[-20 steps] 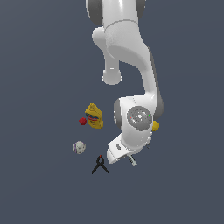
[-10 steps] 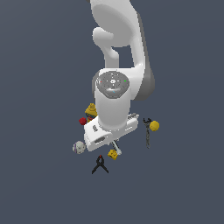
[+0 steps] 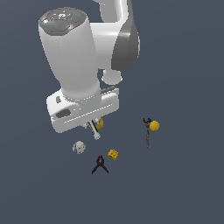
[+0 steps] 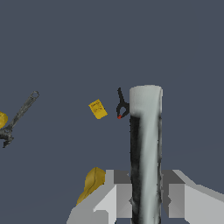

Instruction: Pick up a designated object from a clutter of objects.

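Note:
The designated object, a slim white-grey marker [image 4: 145, 148] with a dark streak, stands upright between my gripper's [image 4: 145, 199] fingers [image 4: 117, 197], which are shut on it. In the exterior view the marker [image 3: 93, 130] pokes out below the big white hand [image 3: 83, 109], well above the floor. The rest of the clutter lies below: a whitish ball [image 3: 78, 147], a yellow block [image 3: 113, 154], a black clamp [image 3: 100, 165], a yellow ball [image 3: 154, 126] and a thin dark tool [image 3: 148, 136]. The mustard bottle [image 3: 99, 123] peeks from behind the hand.
In the wrist view, the yellow block [image 4: 97, 109] and black clamp [image 4: 121, 107] lie past the marker's tip. The dark tool [image 4: 22, 111] and yellow ball [image 4: 2, 119] lie off to one side. The mustard bottle [image 4: 91, 183] is beside a finger. The floor is plain dark grey.
The arm has risen from low beside the clamp toward the camera, carrying the marker up off the floor. The other items have stayed where they were.

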You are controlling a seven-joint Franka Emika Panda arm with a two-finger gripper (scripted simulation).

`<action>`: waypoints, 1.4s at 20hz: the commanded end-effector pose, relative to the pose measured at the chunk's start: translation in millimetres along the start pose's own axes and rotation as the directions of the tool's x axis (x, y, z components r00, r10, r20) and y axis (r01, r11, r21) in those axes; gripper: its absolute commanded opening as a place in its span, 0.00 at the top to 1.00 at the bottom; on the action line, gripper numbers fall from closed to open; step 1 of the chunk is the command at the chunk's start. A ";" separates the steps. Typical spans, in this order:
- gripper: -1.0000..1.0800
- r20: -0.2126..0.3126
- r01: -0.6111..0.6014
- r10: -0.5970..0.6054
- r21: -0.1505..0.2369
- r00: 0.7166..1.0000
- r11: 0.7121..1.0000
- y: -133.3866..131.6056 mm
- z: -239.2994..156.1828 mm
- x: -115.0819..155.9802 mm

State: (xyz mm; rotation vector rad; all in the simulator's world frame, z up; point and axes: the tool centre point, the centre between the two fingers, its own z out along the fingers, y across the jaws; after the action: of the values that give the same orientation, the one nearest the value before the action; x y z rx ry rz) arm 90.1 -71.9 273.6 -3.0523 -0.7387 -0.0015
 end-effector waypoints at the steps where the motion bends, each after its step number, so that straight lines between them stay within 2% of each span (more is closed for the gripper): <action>1: 1.00 0.000 0.001 -0.001 0.001 1.000 1.000 14.2 -25.6 -12.2; 14: 1.00 0.000 0.000 0.000 0.000 1.000 1.000 82.1 -138.8 -62.0; 21: 1.00 0.001 0.000 0.000 -0.001 1.000 1.000 100.0 -166.4 -72.8; 28: 1.00 0.001 0.000 0.000 -0.001 1.000 1.000 105.9 -174.8 -75.5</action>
State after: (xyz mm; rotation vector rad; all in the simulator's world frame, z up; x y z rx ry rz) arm 71.1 -200.2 447.0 -3.0536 -0.7380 -0.0003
